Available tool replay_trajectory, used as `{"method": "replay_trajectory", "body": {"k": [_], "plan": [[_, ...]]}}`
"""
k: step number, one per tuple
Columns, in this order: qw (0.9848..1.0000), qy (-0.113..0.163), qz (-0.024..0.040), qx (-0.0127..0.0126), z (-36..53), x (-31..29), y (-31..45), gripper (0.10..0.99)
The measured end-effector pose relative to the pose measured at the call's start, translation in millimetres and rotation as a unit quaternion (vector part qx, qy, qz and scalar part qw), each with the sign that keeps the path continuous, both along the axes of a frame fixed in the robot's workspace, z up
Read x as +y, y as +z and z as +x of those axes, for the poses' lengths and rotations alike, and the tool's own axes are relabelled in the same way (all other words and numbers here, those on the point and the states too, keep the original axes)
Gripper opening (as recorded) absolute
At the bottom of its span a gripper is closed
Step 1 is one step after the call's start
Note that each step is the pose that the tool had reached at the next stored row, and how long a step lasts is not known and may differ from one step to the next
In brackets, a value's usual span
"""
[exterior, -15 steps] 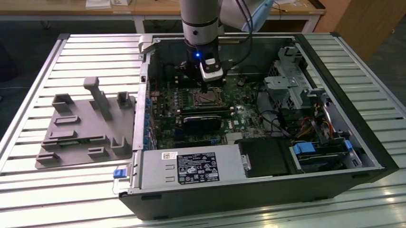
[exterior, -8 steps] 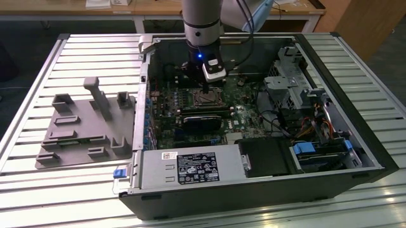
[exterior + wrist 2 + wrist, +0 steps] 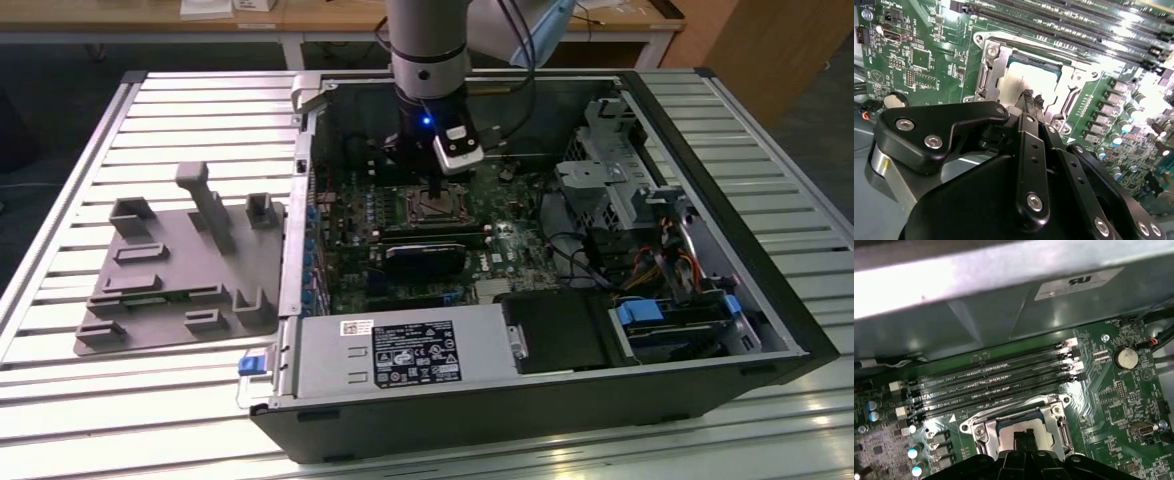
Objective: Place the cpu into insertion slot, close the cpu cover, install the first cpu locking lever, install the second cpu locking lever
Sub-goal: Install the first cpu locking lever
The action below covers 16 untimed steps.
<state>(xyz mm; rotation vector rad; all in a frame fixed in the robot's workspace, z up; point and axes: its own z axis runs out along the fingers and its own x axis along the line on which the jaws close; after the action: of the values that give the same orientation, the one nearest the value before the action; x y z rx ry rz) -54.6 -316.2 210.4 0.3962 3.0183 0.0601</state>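
Inside an open desktop PC case (image 3: 747,300) lying on a slatted metal table (image 3: 80,180), the UR arm's gripper (image 3: 1028,95) hangs tips-down directly over the insertion slot (image 3: 430,203). In both wrist views the black fingertips (image 3: 1024,437) sit pressed together w/ no visible gap and nothing clamped between them; they hover at, or possibly touching, the pale silvery cpu (image 3: 1021,80), which lies seated in the socket. Contact can't be confirmed. The cpu cover (image 3: 991,62) frames the chip, its silver plate lying flat around the square window; the gripper body blocks the near edge of the socket, so levers on that side can't be made out.

Beyond the fingertips, four long black memory slots (image 3: 994,380) run parallel across the green motherboard (image 3: 1114,410), w/ the case's grey sheet-metal wall (image 3: 979,315) rising just behind them. A round coin-cell battery (image 3: 1125,357) sits off to one side of the socket; a row of capacitors (image 3: 914,452) to the other. In the exterior view, a black heatsink block (image 3: 427,260) lies just past the socket toward the power supply (image 3: 400,355), and a grey parts fixture (image 3: 174,270) rests on the table well apart from the arm, at the exterior view's left.
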Motion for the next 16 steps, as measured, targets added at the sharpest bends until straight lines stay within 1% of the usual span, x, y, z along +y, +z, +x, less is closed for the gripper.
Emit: {"method": "replay_trajectory", "body": {"k": [3,5,12,14,16], "plan": [[1.0000,0.003,-0.0092,0.0012,0.0,-1.2,-0.1,0.106],[0.9999,0.005,-0.0127,0.0015,0.0,-2.8,0.1,0.106],[0.9999,0.005,-0.0131,0.0015,0.0,-3.4,0.8,0.106],[0.9999,0.005,-0.0135,0.0014,0.1,-3.4,4.4,0.106],[0.9999,0.005,-0.0137,0.0014,0.0,-3.4,10.1,0.106]]}}
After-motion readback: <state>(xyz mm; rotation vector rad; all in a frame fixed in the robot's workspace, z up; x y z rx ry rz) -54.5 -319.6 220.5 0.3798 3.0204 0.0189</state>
